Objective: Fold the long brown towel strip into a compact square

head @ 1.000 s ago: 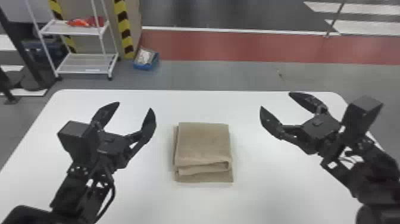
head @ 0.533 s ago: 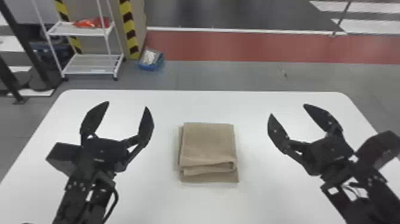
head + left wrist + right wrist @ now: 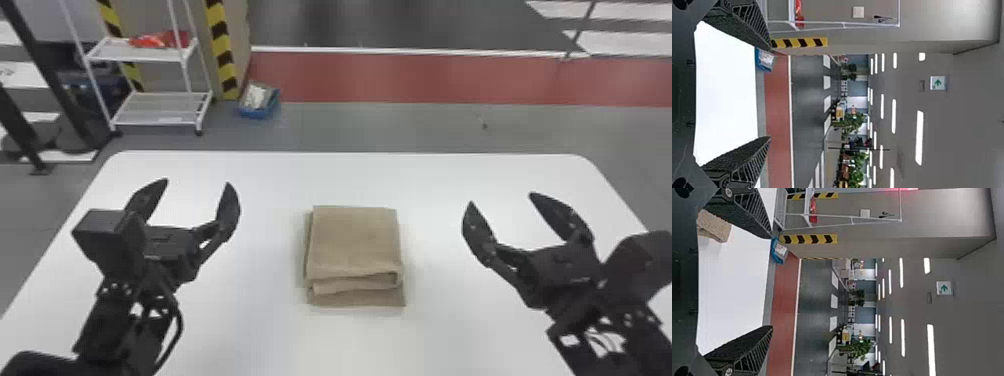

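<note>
Brown towel strip (image 3: 354, 240), folded compactly between left gripper (image 3: 197, 182) and right gripper (image 3: 501, 198), whose empty, wide-spread fingers have drawn farther outward from it, suggesting that folding is complete

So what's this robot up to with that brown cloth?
It has the job of folding a brown towel into a compact square. The towel lies in a layered, roughly square bundle on the white table, its lower layer poking out a little at the near side. Nothing holds it: the left gripper and right gripper are open, one on either side. The folding looks about finished.
</note>
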